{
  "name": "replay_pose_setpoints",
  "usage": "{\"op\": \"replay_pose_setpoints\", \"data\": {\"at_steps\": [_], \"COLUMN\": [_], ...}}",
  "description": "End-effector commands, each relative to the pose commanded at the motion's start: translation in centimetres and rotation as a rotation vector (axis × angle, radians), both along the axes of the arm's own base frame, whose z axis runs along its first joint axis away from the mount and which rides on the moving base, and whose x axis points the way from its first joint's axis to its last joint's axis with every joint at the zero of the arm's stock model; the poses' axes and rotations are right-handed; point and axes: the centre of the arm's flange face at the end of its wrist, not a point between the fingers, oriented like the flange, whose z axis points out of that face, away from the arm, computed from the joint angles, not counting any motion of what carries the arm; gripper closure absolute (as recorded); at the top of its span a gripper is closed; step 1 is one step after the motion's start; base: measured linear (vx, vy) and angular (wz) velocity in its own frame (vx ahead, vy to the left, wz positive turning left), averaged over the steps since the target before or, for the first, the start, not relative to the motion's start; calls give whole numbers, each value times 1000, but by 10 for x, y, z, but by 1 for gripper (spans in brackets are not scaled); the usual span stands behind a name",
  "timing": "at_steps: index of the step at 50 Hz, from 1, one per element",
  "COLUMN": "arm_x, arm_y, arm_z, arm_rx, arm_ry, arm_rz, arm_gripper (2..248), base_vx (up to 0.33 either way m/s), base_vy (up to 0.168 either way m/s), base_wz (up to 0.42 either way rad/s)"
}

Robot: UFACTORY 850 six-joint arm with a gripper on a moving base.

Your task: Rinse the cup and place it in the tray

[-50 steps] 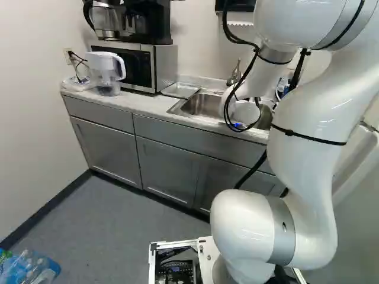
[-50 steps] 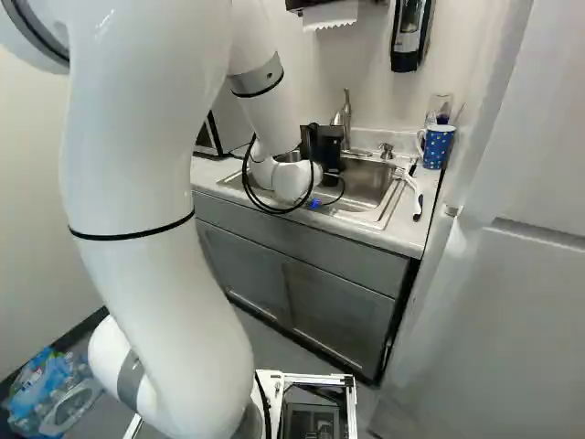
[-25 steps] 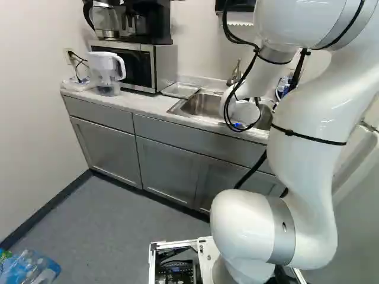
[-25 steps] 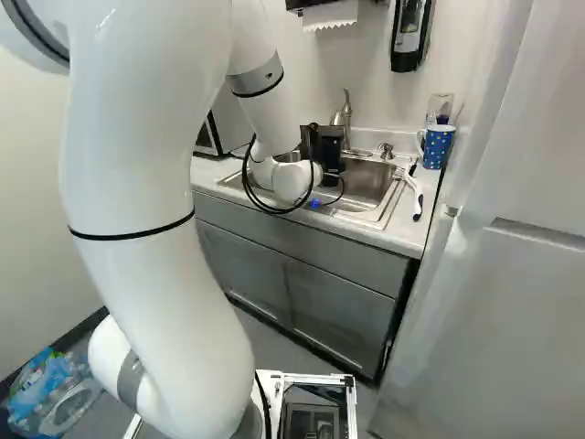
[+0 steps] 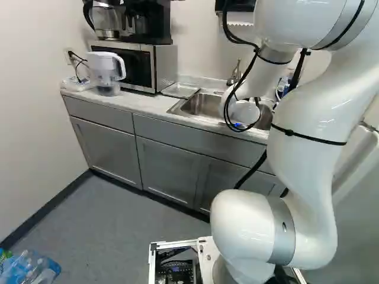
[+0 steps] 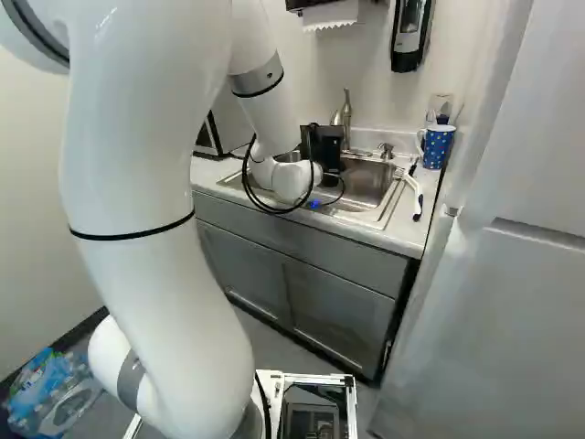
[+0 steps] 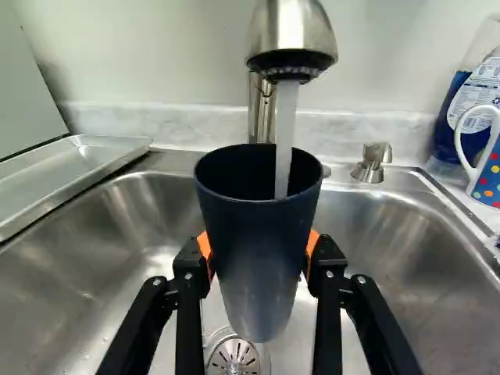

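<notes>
The faucet (image 7: pixel 293 35) stands just ahead of the end effector (image 6: pixel 324 146), its spout overhanging the cup (image 7: pixel 254 266); a stream of water (image 7: pixel 286 125) runs into the cup's mouth. The end effector has the cup pinched upright between its two orange pads, over the sink (image 7: pixel 70 273) and near the drain (image 7: pixel 234 358). The sink's rim lies between it and the tray (image 7: pixel 74 176), off to its left. Ahead and to its right are the soap pump (image 7: pixel 369 164), the dotted mug (image 7: pixel 487 176) and, behind that, a bottle of blue liquid (image 7: pixel 449 129). Farther left on the counter (image 5: pixel 148 105) stand the microwave (image 5: pixel 163 65) and the water pitcher (image 5: pixel 105 71). Counted: one cup, one tray, one faucet, one mug, one soap pump, one microwave, one pitcher. Against half a second ago, base and arm show no visible shift, and the tray and mug sit where they were.
</notes>
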Motion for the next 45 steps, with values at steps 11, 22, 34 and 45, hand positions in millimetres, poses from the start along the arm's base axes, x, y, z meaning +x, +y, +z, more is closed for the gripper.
{"op": "replay_pose_setpoints", "data": {"at_steps": [11, 22, 34, 45], "arm_x": [0, 0, 0, 0], "arm_y": [0, 0, 0, 0], "arm_z": [0, 0, 0, 0], "arm_rx": [0, 0, 0, 0], "arm_ry": [0, 0, 0, 0], "arm_rz": [0, 0, 0, 0], "arm_gripper": [125, 125, 125, 125], "base_vx": [0, 0, 0, 0], "base_vy": [0, 0, 0, 0], "base_wz": [0, 0, 0, 0]}}
